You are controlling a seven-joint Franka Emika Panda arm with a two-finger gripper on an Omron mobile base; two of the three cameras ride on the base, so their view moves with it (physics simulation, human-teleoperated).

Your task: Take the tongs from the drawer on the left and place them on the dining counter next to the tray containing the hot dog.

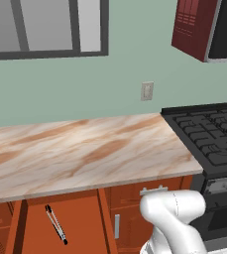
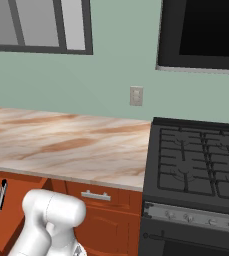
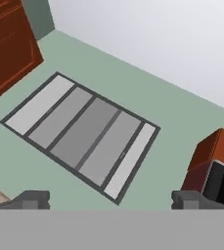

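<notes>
The drawer stands pulled open under the wall-side counter, its red-brown floor showing. The tongs, thin silver-grey with black tips, lie flat inside it, pointing toward the front. They also show at the left edge of the right base view, tongs in the drawer. My gripper is open, its fingertips far apart with nothing between them. It points up at the wall and window, away from the drawer. The dining counter and the tray with the hot dog are out of view.
A beige veined wall-side counter runs above the drawer. A black gas stove is to its right, with a microwave and a red cabinet above. A narrower shut drawer with a silver handle sits beside the stove.
</notes>
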